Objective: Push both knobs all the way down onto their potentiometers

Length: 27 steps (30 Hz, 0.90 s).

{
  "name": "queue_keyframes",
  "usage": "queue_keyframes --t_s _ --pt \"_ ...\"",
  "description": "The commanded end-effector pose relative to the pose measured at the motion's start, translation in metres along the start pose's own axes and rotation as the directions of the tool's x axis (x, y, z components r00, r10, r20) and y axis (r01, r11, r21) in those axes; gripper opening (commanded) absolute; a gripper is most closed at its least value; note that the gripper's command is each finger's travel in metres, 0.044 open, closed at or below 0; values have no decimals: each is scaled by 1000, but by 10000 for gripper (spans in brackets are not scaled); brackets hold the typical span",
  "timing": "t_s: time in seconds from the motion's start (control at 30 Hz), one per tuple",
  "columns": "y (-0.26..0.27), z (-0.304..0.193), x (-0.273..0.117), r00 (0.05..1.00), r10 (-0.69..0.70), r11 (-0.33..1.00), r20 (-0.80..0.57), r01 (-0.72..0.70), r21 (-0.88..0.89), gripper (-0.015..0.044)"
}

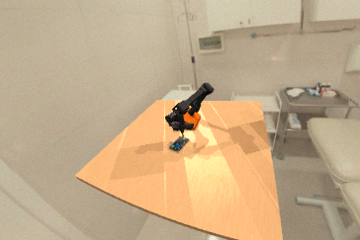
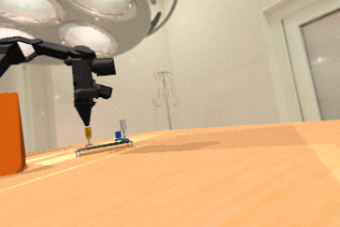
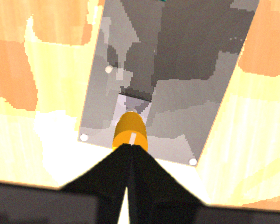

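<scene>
The circuit board (image 1: 183, 141) (image 2: 104, 147) (image 3: 186, 115) stands on short legs. A yellow knob (image 2: 88, 133) (image 3: 130, 125) stands upright near the board's end closest to the orange block, with a pale piece showing below it, above the board. A light grey knob (image 2: 123, 124) stands upright near the other end, also raised on a thin pale shaft. My gripper (image 2: 87, 125) (image 3: 132, 146) is shut and empty, pointing down. Its tips are right over the yellow knob's top, touching it or nearly so; I cannot tell which. The tips hide part of the knob's top in the wrist view.
A blue part (image 2: 118, 134) and a green part (image 2: 122, 139) sit on the board beside the grey knob. An orange block (image 1: 193, 119) (image 2: 10, 134) stands on the table (image 1: 148, 187) (image 2: 196, 186) by the arm's base.
</scene>
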State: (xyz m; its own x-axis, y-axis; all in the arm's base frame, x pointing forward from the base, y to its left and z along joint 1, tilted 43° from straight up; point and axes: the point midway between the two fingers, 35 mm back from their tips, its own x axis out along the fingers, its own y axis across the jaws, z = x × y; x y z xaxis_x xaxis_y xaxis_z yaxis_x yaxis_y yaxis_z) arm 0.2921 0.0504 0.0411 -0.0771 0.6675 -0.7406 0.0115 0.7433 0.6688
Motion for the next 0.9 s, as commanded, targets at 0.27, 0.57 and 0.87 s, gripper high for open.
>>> queue_keyframes --t_s 0.27,0.57,0.87 --pt "0 0 4 1000 3 1000 1 -3 4 0" --pt "0 0 6 1000 3 1000 1 -3 4 0" --pt "0 0 5 1000 3 1000 1 -3 4 0"
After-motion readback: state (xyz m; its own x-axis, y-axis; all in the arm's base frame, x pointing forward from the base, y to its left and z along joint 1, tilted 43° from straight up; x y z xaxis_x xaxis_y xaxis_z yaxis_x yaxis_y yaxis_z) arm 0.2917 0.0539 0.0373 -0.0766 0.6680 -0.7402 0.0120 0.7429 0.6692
